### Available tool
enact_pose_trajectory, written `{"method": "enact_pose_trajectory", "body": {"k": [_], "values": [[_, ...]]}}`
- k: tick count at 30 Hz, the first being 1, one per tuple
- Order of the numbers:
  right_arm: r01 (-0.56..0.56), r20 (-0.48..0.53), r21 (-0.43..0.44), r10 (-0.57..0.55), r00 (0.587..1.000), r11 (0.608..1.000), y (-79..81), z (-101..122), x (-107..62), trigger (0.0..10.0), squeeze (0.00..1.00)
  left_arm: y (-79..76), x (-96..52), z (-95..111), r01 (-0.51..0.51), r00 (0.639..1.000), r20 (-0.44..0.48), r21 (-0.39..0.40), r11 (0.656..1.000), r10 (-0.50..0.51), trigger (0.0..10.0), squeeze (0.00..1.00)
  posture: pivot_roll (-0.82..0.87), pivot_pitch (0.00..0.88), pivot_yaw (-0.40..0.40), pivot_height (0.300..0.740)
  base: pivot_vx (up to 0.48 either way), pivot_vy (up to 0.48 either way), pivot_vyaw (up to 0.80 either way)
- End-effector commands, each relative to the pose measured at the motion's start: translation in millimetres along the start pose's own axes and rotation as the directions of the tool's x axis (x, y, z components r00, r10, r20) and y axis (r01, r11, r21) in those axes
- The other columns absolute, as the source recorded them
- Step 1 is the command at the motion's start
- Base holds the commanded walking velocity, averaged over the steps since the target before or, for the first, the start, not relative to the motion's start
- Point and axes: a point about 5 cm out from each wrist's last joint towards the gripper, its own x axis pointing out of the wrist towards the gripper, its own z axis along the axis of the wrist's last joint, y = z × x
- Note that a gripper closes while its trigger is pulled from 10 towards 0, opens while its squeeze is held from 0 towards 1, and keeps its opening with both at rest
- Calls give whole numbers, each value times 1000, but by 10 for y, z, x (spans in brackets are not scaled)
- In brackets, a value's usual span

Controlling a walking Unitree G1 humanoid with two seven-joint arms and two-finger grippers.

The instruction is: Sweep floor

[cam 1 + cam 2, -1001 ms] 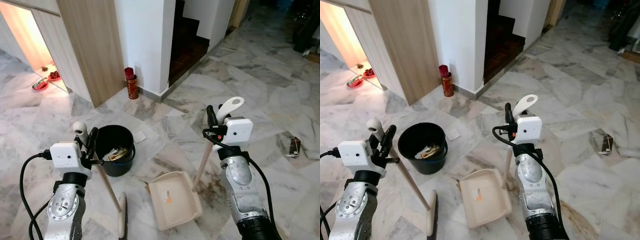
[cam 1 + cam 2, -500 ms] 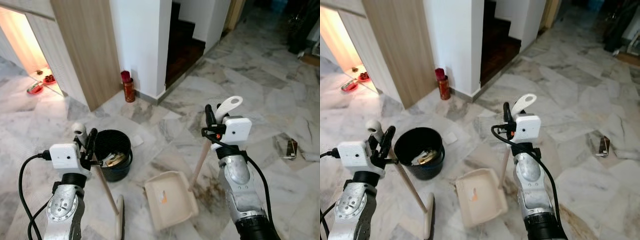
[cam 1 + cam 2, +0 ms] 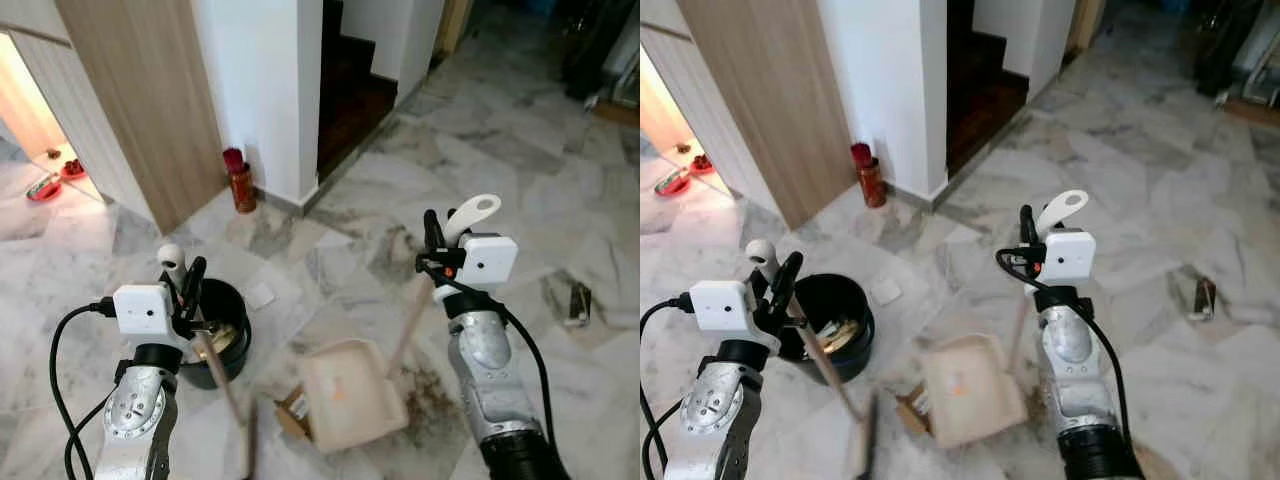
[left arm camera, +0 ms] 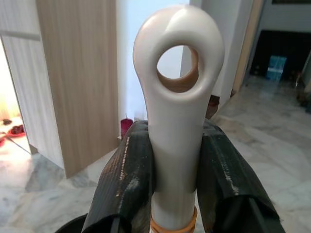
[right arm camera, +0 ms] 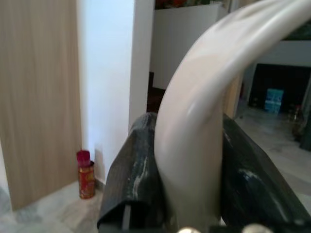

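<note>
Your left end effector is clenched on the top of the broom handle; both black fingers press against the white cap with its hanging hole just above the grip. From that end effector the wooden handle slants down to the broom head, which rests on the marble floor below and slightly to the inside of your left arm, blurred in the head views.

Your right end effector is clenched on the pale curved grip of the dustpan handle. The stick runs down from it to the cream dustpan, which sits on the floor below and to the inside of your right end effector, between your two arms. A small brown scrap lies against the dustpan's edge on the side toward the broom.

The black bucket stands just beyond and below your left end effector, with rubbish inside. A small white scrap lies on the floor just past the bucket. Farther ahead of the left end effector, a red can stands at the foot of the white wall, beside the wood panel. A dark object lies on the floor well out to the side of your right end effector.
</note>
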Motion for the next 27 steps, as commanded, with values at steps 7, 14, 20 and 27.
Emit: {"method": "enact_pose_trajectory", "body": {"k": [7,14,20,27], "values": [[-7,63,30,6,998,1000,39,120,50,10000,0,25,10,56,1,1000,20,32,999,-2,10000,0,116,73,-4,740,247,0,0],[-1,50,17,0,999,1000,16,88,17,10000,0,-3,-34,27,19,1000,-2,15,1000,-19,10000,0,112,104,0,740,0,0,0],[23,23,-19,-23,999,1000,-99,-8,-35,10000,0,6,-53,41,20,1000,-7,18,1000,-20,10000,0,114,127,10,740,0,0,0],[91,-20,-107,-93,995,990,-352,-145,-131,10000,0,-10,-74,31,44,999,-25,19,999,-44,10000,0,98,166,31,740,0,0,0]]}}
